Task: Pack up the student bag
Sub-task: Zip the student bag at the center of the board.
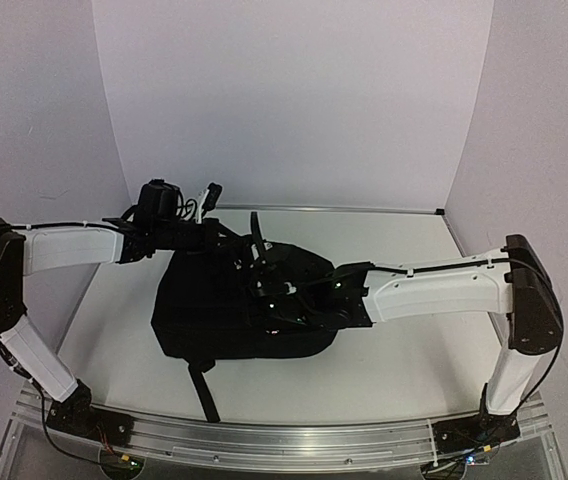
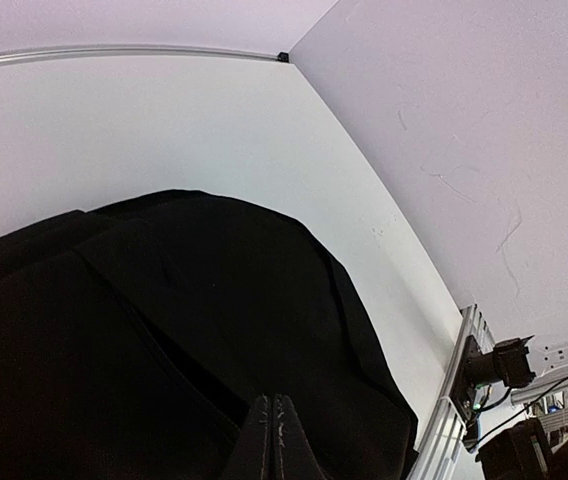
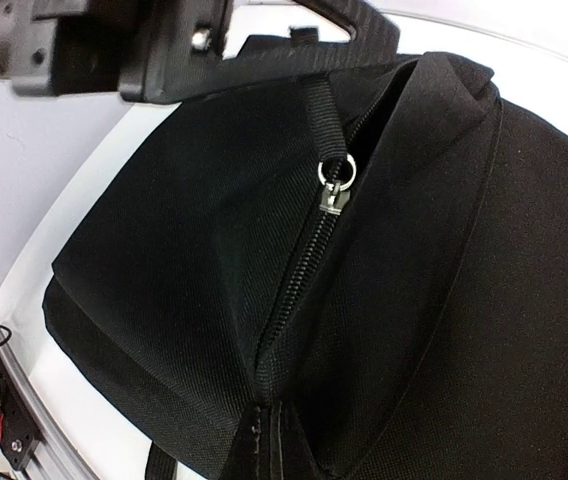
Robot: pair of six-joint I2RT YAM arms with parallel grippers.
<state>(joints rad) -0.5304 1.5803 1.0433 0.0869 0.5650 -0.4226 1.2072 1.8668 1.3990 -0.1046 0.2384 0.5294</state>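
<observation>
Where pale walls [image 1: 294,100] meet, a white table [image 1: 384,370] bears the student bag [image 1: 204,315].

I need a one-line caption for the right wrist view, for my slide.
Black backpack on the white table, metal zip slider near its top, right gripper below with jaws shut.

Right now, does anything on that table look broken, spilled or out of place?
Nothing stands out. The student bag lies slumped but whole on the table, one strap trailing toward the near edge.
</observation>
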